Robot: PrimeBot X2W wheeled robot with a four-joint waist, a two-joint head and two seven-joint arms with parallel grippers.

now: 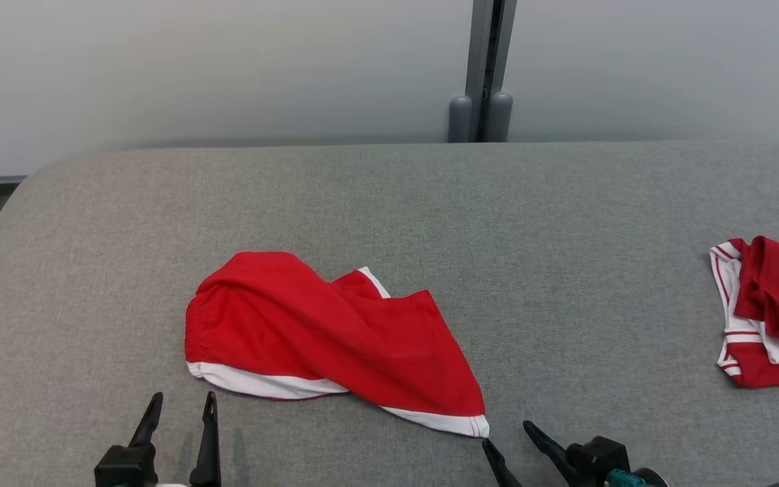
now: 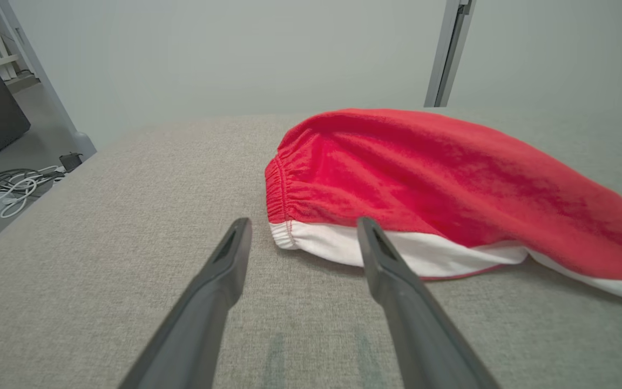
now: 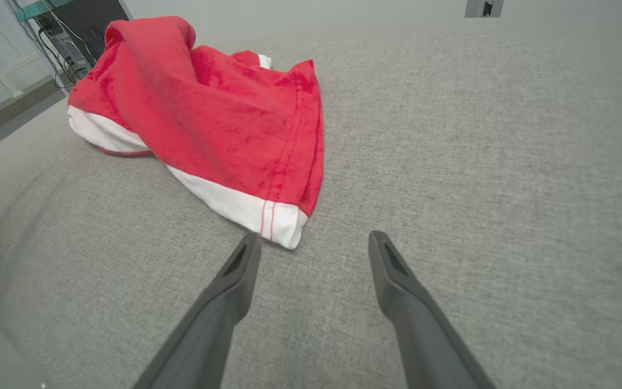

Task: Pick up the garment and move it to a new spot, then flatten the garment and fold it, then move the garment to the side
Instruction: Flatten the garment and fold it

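Note:
The garment (image 1: 322, 331), red shorts with white trim, lies crumpled on the grey table (image 1: 430, 203) near its middle front. In the left wrist view the garment (image 2: 424, 178) shows its elastic waistband just beyond my left gripper (image 2: 303, 227), which stands open with nothing between its fingers. In the head view the left gripper (image 1: 183, 402) sits below the garment's left end. My right gripper (image 1: 506, 433) is open at the garment's lower right corner. The right wrist view has that white-hemmed corner of the garment (image 3: 224, 124) just ahead of the right gripper (image 3: 315, 242), apart from it.
A second red and white garment (image 1: 768, 314) lies bunched at the table's right edge. A grey post (image 1: 483, 67) stands behind the table against a pale wall. Cables (image 2: 3, 186) lie on the floor past the table's left side.

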